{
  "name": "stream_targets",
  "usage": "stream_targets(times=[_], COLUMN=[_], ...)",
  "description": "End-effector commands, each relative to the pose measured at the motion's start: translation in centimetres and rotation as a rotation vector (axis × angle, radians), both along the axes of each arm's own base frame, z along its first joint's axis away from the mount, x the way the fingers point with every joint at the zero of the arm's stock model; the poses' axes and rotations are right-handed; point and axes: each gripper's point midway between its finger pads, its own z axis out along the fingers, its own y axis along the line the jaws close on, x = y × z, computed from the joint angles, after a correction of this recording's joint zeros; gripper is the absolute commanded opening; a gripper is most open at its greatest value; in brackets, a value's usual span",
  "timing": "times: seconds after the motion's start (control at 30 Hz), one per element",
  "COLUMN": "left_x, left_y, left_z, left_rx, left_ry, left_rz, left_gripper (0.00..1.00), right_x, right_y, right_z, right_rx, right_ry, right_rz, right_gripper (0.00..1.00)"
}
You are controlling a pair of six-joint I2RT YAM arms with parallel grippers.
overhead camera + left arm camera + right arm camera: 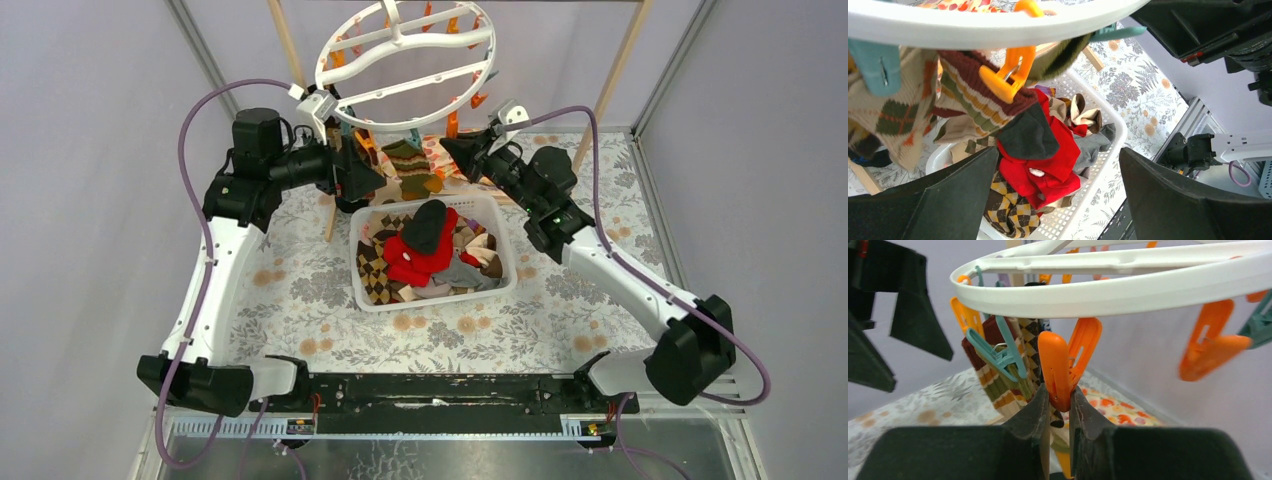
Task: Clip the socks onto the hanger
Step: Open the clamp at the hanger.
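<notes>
The white ring hanger (405,60) hangs at the back centre, with orange and teal clips under its rim. A striped sock (412,165) and an argyle sock (893,115) hang from the clips. My right gripper (1059,400) is shut on the lower end of an orange clip (1063,365) under the rim (1128,295). My left gripper (1058,195) is open and empty, just below the rim, beside another orange clip (1008,75) that holds the striped sock (973,95). Red (415,255), black (428,225), grey and argyle socks lie piled in the basket.
The white slotted basket (435,292) stands mid-table below the hanger. Pale wooden poles (288,45) (620,60) carry the hanger. Free orange clips (1213,347) dangle to the right of the right gripper. A floral cloth (300,290) covers the table.
</notes>
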Motion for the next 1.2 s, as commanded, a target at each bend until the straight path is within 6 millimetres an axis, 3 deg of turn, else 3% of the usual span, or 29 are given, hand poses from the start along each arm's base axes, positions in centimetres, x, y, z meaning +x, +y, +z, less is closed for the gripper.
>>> stream_targets(times=[0.0,0.13,0.37,0.7,1.17], left_x=[-0.1,-0.6,-1.7,-1.8,-0.2], left_y=[-0.6,-1.4,-2.4,-4.1,-5.2], left_z=[1.0,2.7,4.4,8.1,7.1], left_rx=[0.040,0.020,0.003,-0.061,-0.073], left_ry=[-0.031,-0.044,-0.065,-0.058,-0.029], left_rz=[-0.010,-0.036,-0.063,-0.108,-0.074], left_gripper=[0.98,0.97,0.94,0.86,0.79], right_x=[-3.5,-5.0,-5.4,-6.6,-7.4], right_y=[1.2,2.0,3.0,6.5,8.6], right_z=[0.2,-0.4,-0.8,-0.7,-0.2], right_rx=[-0.016,-0.054,-0.111,-0.135,-0.032], right_ry=[0.130,0.224,0.313,0.276,0.279], right_rz=[0.130,0.175,0.105,0.041,-0.021], right_gripper=[0.00,0.00,0.00,0.00,0.00])
